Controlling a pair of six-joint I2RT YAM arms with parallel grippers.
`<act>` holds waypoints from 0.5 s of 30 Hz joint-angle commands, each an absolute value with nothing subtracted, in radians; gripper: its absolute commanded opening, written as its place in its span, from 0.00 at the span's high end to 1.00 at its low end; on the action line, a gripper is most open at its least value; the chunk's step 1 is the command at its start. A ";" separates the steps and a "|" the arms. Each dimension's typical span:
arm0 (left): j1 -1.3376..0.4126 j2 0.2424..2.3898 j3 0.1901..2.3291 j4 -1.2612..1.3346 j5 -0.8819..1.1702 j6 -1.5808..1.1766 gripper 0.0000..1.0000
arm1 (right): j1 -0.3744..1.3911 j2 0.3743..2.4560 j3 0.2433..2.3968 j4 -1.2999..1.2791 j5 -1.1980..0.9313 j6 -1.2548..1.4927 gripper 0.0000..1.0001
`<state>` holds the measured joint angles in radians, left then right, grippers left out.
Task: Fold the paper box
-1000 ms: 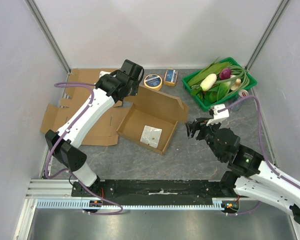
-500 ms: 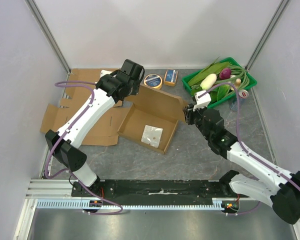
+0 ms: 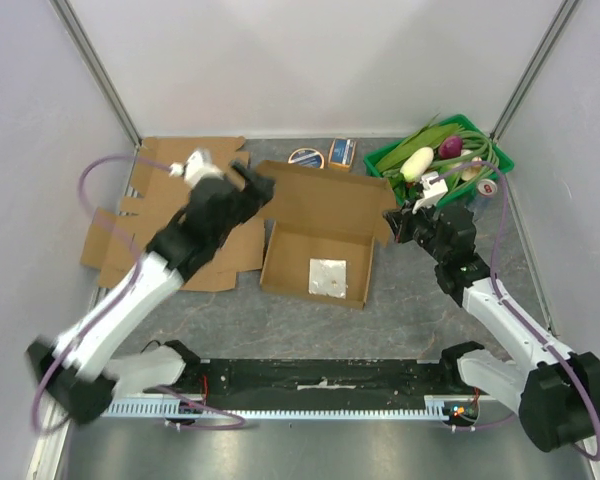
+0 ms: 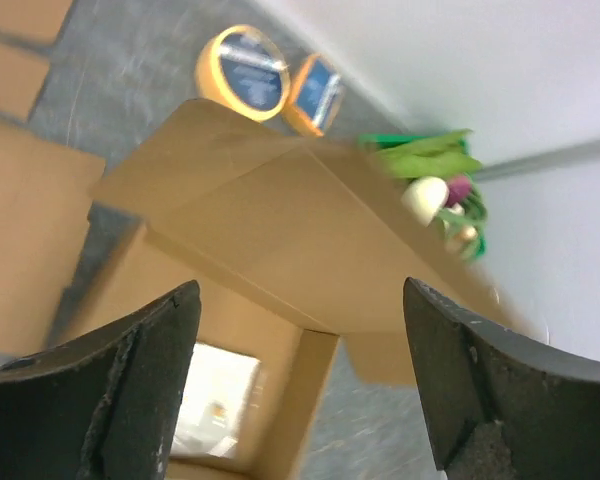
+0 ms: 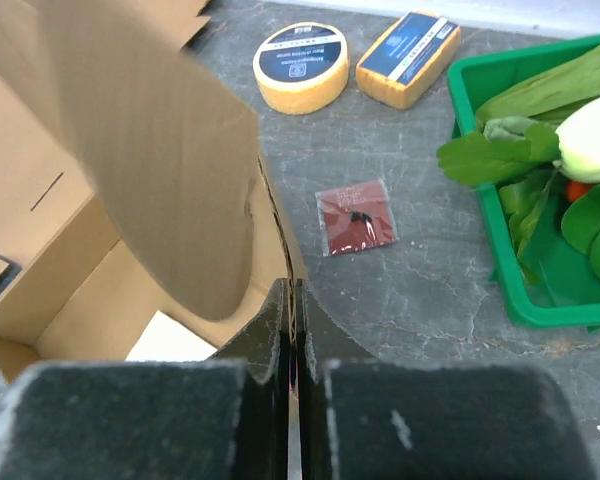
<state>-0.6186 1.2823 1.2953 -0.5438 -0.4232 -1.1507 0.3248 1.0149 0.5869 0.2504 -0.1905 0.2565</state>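
The brown paper box (image 3: 315, 262) lies open mid-table, its lid (image 3: 325, 193) tilted up at the back and a white label (image 3: 327, 277) on its floor. My right gripper (image 3: 398, 224) is shut on the lid's right end; in the right wrist view the fingers (image 5: 292, 300) pinch the thin cardboard edge (image 5: 280, 225), with a rounded flap (image 5: 150, 150) standing just left of it. My left gripper (image 3: 258, 192) hovers at the lid's left end, open and holding nothing. In the left wrist view its fingers (image 4: 300, 400) frame the lid (image 4: 280, 230) from a distance.
Flat cardboard sheets (image 3: 130, 235) lie at the left. A round yellow cheese and a yellow block (image 3: 342, 152) sit behind the box. A green basket (image 3: 380, 172) of vegetables stands back right. A red packet (image 5: 358, 217) lies between box and basket.
My left gripper let go, opened and moved a little, staying near the lid's left end. My right gripper reached the lid's right end and shut on it. The box turned and slid right.
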 commanded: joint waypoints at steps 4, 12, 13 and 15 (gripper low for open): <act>-0.537 0.655 0.622 0.293 -0.270 -0.266 0.11 | 0.206 1.092 0.719 0.125 -0.506 0.293 1.00; -0.286 0.914 0.667 0.304 0.247 -0.412 0.05 | 0.158 1.095 0.828 -0.055 -0.489 0.235 1.00; -0.267 0.964 0.692 0.304 0.294 -0.423 0.07 | 0.150 1.097 0.830 -0.058 -0.498 0.233 1.00; -0.201 1.061 0.736 0.317 0.445 -0.468 0.07 | 0.137 1.109 0.834 -0.058 -0.524 0.230 1.00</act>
<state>-0.2901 0.9375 0.6247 0.2333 0.0776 -0.4358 0.1688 1.1118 0.7853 -0.0200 -0.4721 0.2504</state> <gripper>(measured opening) 0.932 0.013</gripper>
